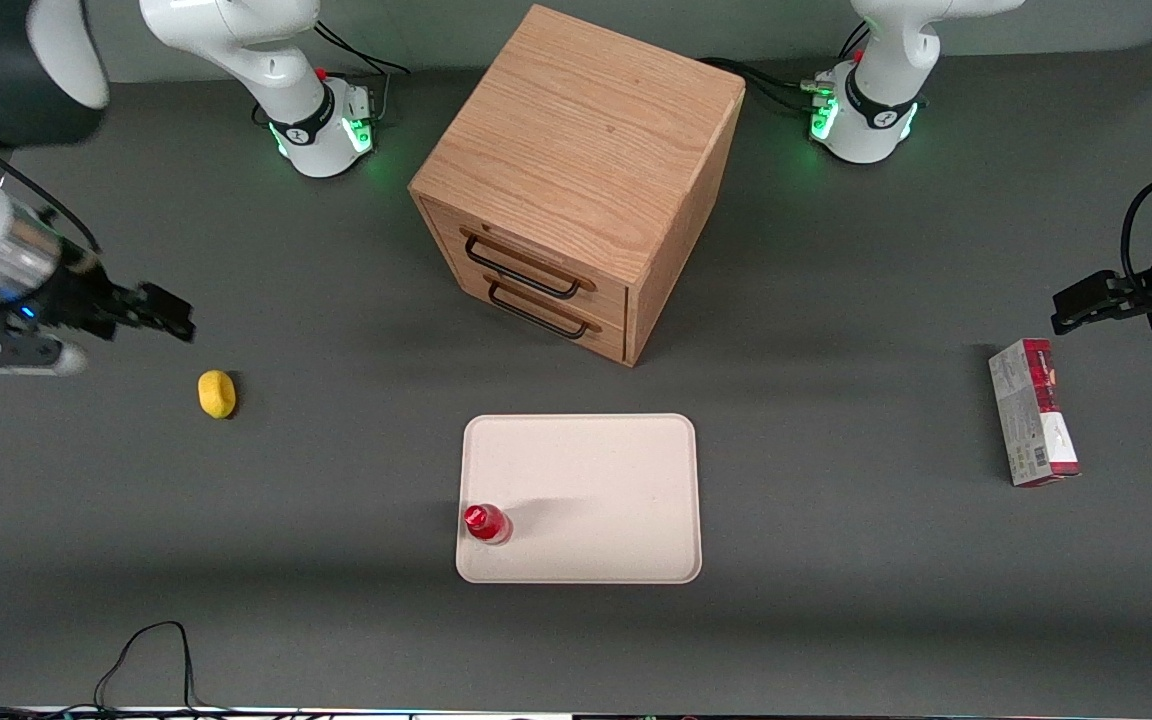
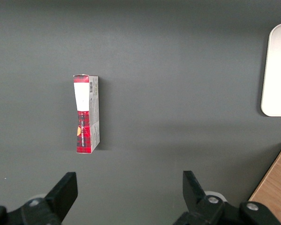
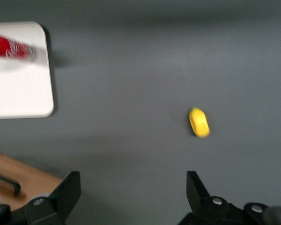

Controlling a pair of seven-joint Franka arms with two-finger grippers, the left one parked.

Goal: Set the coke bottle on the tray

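A dark grey matte tabletop (image 1: 836, 330) carries everything here. Largest on it is the oak-veneer two-drawer cabinet (image 1: 576, 180), standing near the edge where the arms are mounted. In front of its drawers lies the large flat cream-white rectangular tray (image 1: 596, 480) with rounded corners. A red-and-grey rectangular carton (image 1: 1033, 412) lies toward the parked arm's end, and a small yellow lemon-like object (image 1: 217, 393) toward the working arm's end. The small slim glossy red coke bottle (image 1: 486, 523) stands upright on the tray, in the corner nearest the front camera on the working arm's side. The black two-finger gripper (image 1: 151, 312) hovers near the lemon, jaws wide apart and empty. The placement looks complete; a good finish is simply keeping clear of the tray.
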